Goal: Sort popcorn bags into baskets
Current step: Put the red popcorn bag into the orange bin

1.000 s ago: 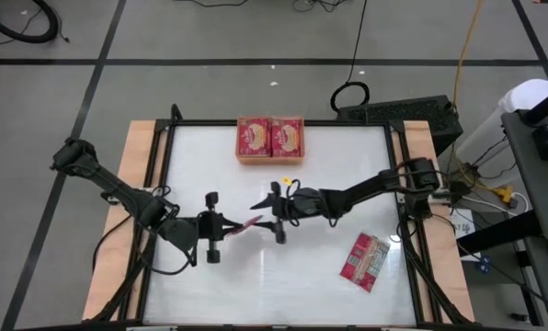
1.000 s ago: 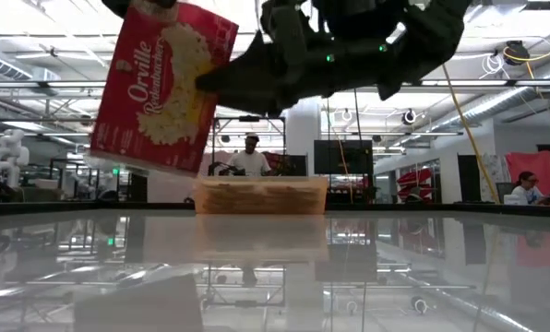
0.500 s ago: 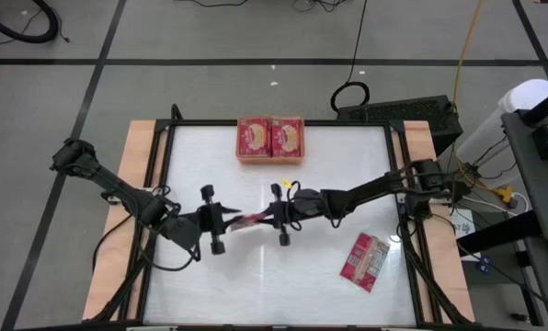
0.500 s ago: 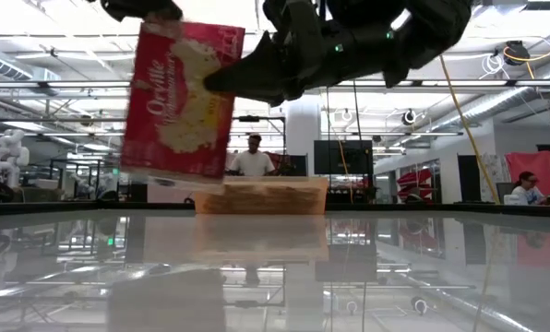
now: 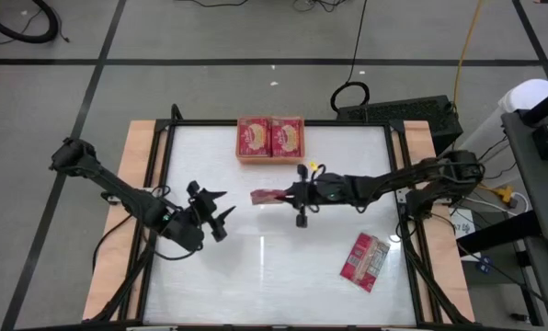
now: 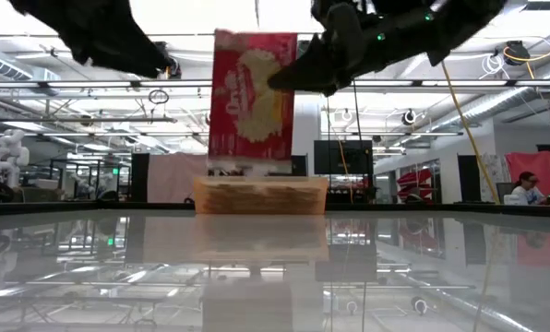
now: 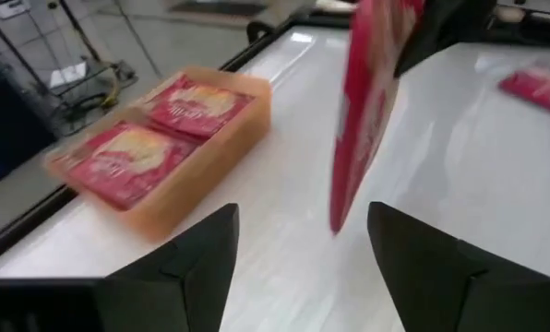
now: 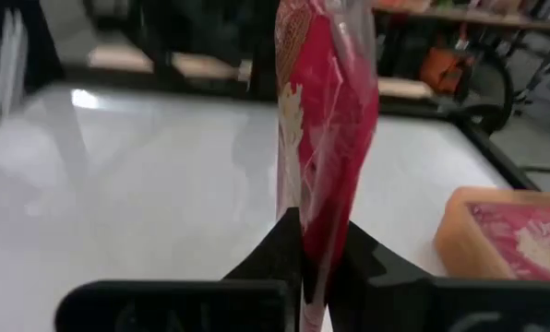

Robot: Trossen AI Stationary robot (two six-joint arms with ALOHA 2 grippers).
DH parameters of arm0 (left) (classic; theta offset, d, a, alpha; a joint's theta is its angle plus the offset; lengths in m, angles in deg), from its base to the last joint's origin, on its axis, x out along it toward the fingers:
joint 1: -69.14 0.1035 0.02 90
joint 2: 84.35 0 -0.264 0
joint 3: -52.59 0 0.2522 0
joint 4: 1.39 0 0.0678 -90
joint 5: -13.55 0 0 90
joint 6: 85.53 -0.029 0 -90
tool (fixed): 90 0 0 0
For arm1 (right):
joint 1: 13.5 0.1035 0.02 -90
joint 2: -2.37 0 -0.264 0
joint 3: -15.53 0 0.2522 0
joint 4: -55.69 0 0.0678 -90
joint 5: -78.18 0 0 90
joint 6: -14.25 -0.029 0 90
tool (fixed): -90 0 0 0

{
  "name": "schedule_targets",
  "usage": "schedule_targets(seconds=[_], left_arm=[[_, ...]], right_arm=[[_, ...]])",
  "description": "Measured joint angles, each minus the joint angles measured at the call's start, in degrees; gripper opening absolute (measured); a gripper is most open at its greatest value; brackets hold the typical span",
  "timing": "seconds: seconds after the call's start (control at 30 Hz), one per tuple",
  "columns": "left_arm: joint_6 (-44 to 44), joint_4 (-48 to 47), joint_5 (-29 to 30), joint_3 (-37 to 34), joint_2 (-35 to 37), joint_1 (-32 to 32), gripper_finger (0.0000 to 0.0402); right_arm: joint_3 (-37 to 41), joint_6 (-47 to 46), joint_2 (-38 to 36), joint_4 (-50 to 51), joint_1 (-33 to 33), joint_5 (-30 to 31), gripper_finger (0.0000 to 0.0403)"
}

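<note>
Red popcorn bag pinched edge-on in right gripper; left gripper splayed, empty. We advise lowering flat into orange basket.

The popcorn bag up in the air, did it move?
Yes. The popcorn bag, pinched in the right gripper, went toward the orange tray, away from the left gripper.

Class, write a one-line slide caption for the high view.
Right gripper holds a popcorn bag above the table near the tray; left gripper open, apart.
</note>
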Motion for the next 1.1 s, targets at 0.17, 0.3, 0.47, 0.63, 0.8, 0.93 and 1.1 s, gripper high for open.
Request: schedule_targets(seconds=[0.17, 0.3, 0.47, 0.63, 0.8, 0.93, 1.1], left_arm=[[-12.69, 29.17, -2.61, -8.73, -0.02, 2.85, 0.0246], [-21.82, 49.30, -9.50, -13.96, -0.40, 6.63, 0.0246], [-25.17, 55.20, -18.83, -15.54, -0.38, 12.59, 0.0246], [-25.66, 56.53, -29.96, -15.54, -0.39, 18.16, 0.0246], [-27.47, 58.39, -35.64, -15.54, -0.39, 20.98, 0.0231], [-28.72, 59.45, -39.69, -15.54, -0.39, 22.51, 0.0188], [-29.06, 60.19, -41.28, -15.49, -1.73, 24.48, 0.0125]], right_arm=[[4.55, -2.75, -0.89, -11.40, -0.80, -4.28, 0.0010], [5.58, -4.22, -0.85, -14.65, -1.43, -7.19, 0.0010], [5.63, -3.85, -0.83, -15.75, -1.47, -7.42, 0.0010], [5.64, -3.75, -0.83, -15.70, -1.92, -7.45, 0.0009], [5.63, -3.68, -0.83, -15.73, -2.44, -7.25, 0.0012], [5.64, -3.81, -0.83, -16.43, -3.09, -7.25, 0.0013], [5.62, -3.75, -0.83, -16.64, -4.05, -7.20, 0.0014]])
